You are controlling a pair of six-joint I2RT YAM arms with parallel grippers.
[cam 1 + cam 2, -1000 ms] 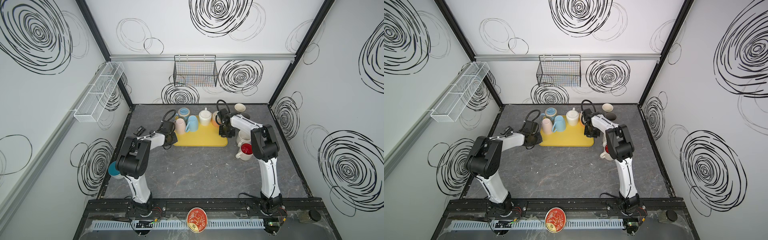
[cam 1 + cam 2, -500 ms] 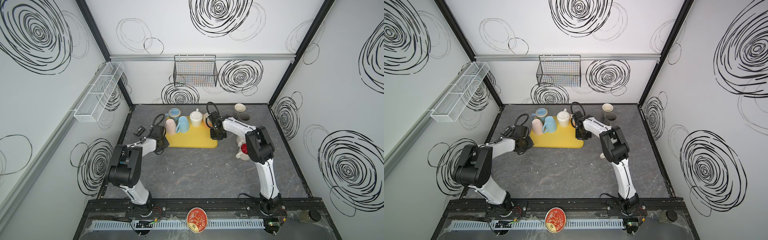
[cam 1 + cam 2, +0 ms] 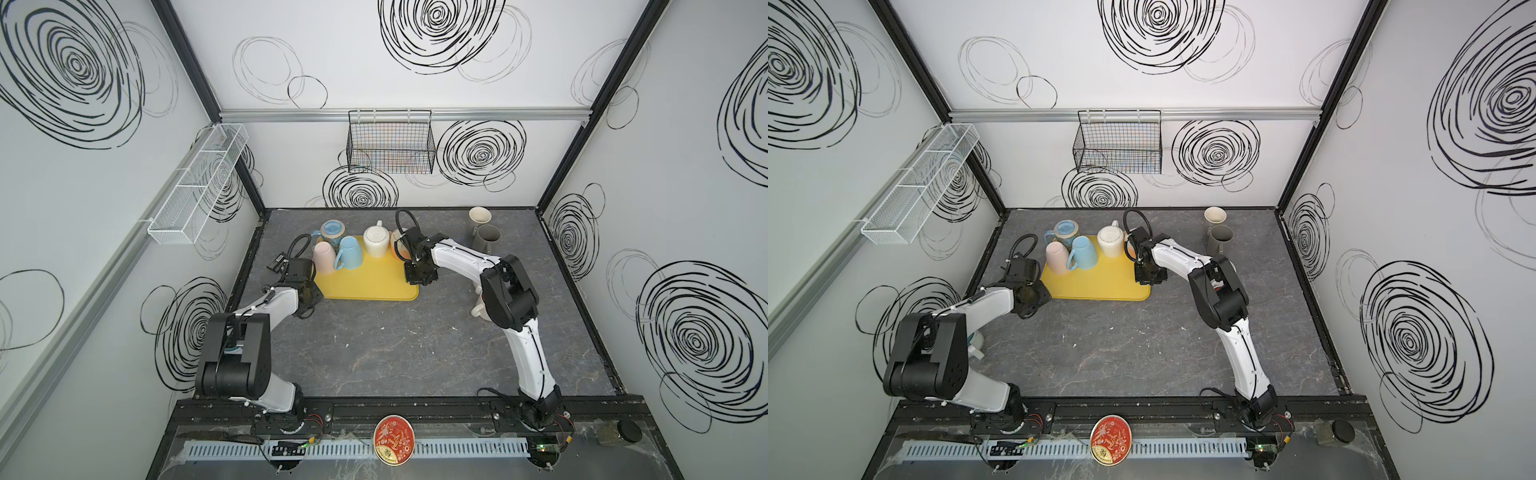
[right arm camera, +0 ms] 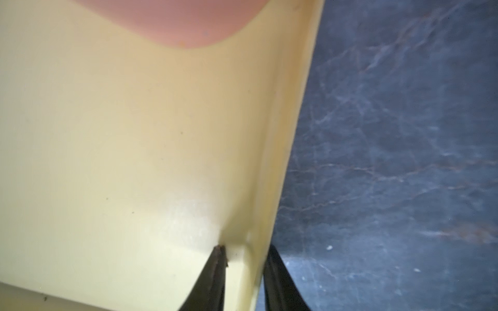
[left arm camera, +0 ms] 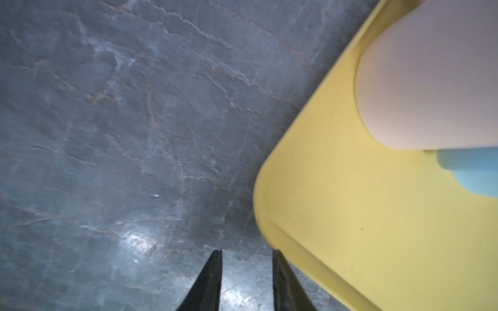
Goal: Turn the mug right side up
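The left gripper (image 5: 245,258) has its fingertips parted with only bare table (image 5: 107,134) showing between them, so it grips nothing. One fingertip sits just beside the outer rim of the yellow tray (image 5: 377,215), at the tray's near corner on the left arm's side. The right gripper (image 4: 245,250) straddles the tray's opposite side rim, with one fingertip inside on the tray floor and one outside by the lip. I cannot tell whether that rim is pinched or let go. Out from the left jaws, along the tray's left edge toward its far end, stands the pink mug (image 3: 323,258). It is mouth down on the tray floor with its base up, so its long axis is vertical. The blue mug (image 3: 351,252) is just beside it toward the tray's middle, likewise inverted. A white mug (image 3: 376,242) stands at the tray's far end. A peach mug (image 4: 175,21) sits near the tray's far right corner, ahead of the right jaws, and which way up it stands is hidden. The frames do not settle which inverted mug is meant. I judge the pink mug likeliest, since it lies ahead of the empty left jaws and the left arm is nearer. The coming move would call for lifting from rim height to the mug's wall and closing across its width.
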